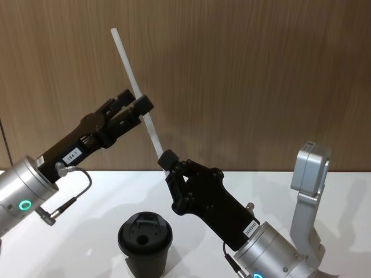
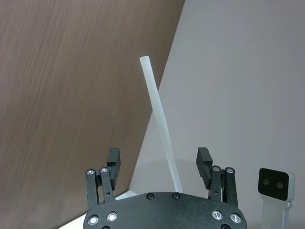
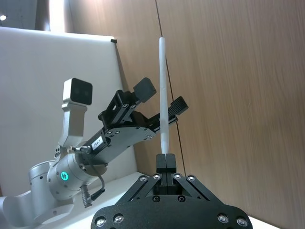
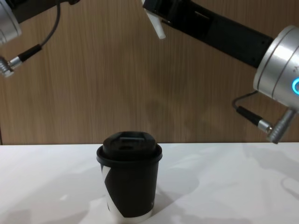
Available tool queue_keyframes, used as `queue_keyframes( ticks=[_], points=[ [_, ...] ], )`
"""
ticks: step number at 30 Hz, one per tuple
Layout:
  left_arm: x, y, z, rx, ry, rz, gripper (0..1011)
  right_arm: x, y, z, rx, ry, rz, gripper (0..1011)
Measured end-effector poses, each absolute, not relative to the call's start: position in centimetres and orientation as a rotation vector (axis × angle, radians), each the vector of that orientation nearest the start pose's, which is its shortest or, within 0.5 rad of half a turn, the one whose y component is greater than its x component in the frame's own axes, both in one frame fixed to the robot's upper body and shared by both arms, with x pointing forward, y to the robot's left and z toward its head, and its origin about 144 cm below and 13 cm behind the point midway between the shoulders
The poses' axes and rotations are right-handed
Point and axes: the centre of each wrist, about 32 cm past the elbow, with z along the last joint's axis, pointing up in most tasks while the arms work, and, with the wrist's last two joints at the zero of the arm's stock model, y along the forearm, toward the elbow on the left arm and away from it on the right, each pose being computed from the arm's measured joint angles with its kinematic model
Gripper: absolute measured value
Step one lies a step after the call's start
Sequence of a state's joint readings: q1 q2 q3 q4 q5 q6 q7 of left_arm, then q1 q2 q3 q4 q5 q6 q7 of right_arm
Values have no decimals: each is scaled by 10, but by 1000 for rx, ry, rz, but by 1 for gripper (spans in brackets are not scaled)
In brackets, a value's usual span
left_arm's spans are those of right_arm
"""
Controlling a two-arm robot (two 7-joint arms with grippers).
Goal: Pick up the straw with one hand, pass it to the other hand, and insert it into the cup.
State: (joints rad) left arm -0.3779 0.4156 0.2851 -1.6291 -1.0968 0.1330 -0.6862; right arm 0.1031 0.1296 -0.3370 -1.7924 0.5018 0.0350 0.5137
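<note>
The white straw (image 1: 128, 58) slants up over the table, its lower end clamped in my right gripper (image 1: 168, 160), which is shut on it above and right of the cup. In the right wrist view the straw (image 3: 163, 86) rises straight from the closed fingertips (image 3: 166, 160). My left gripper (image 1: 134, 103) is open around the straw's middle, and the straw (image 2: 159, 119) runs between its spread fingers (image 2: 113, 161) without touching either. The black cup (image 1: 145, 238) with its domed lid stands upright below both grippers. From the chest the cup (image 4: 131, 179) sits under the straw's lower tip (image 4: 159, 29).
The cup stands on a white table (image 4: 233, 186), with a brown wood-grain wall behind. A grey wrist camera rises on its bracket from my right arm.
</note>
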Motion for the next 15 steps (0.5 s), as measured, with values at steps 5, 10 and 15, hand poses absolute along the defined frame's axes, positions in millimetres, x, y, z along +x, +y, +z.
queue_keyframes(
  ticks=[5, 10, 15],
  points=[
    [535, 252, 1284, -585, 190, 436, 1003, 459, -151, 1233, 416, 42, -625, 1],
    [537, 251, 1284, -592, 191, 433, 1004, 459, -151, 1233, 416, 42, -625, 1],
    [538, 249, 1285, -598, 190, 429, 1003, 459, -151, 1233, 416, 42, -625, 1]
  ],
)
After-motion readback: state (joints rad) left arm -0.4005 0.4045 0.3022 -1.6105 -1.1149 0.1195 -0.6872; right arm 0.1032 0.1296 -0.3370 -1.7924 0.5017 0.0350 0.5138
